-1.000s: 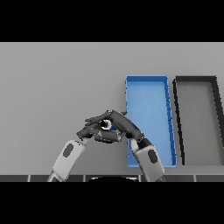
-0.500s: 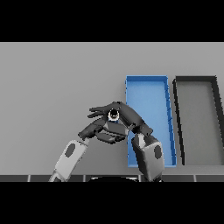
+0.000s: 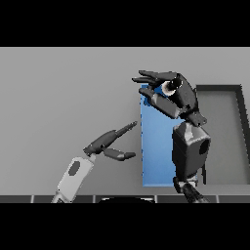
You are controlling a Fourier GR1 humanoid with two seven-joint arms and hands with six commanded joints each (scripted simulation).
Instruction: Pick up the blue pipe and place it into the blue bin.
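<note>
Roughly, left to right:
left hand [image 3: 106, 143]: low over the table's near-left area, fingers straight and relaxed, thumb splayed, holding nothing; fingertips point toward the blue bin's left wall but stay apart from it
table [image 3: 58, 93]: grey, bare where it shows on the left
blue bin [image 3: 152, 146]: long tray running from the table's near edge toward the far edge, right of centre; the right arm covers much of its right side
right hand [image 3: 177, 93]: raised over the far end of the blue bin, fingers and thumb curled round the blue pipe
blue pipe [image 3: 172, 86]: a light ring-shaped end with a dark bore shows between the fingers; parts of the darker blue body visible, rest hidden by the hand
dark bin [image 3: 222, 136]: just right of the blue bin, walls side by side, partly behind the right forearm
step (judgement): carry phase, pipe above the target, release not yet done
handling (judgement): looks like a short rigid tube, probably light; smooth round wall could roll or slip in a loose hold, so wrap around the mid-body, not the rim
risk (judgement): dropped from height it may bounce or roll toward the dark bin; lower first
</note>
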